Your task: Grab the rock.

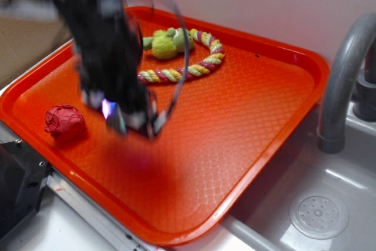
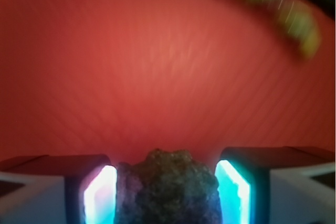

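The rock [image 2: 168, 190] is a lumpy grey-brown stone, seen in the wrist view wedged between my two lit fingers and touching both pads. My gripper [image 2: 165, 170] is shut on it. The rock looks sharp while the orange tray [image 2: 157, 66] behind it is streaked with motion blur. In the exterior view my gripper [image 1: 133, 120] is blurred and hangs over the left-middle of the tray [image 1: 247, 110], with its shadow on the tray below. The fingers partly hide the rock in that view.
A red wrinkly ball [image 1: 64, 123] lies near the tray's left edge. A green plush with a striped rope ring [image 1: 182, 57] rests at the back of the tray. A grey faucet [image 1: 341, 86] and a sink drain [image 1: 318, 213] are to the right.
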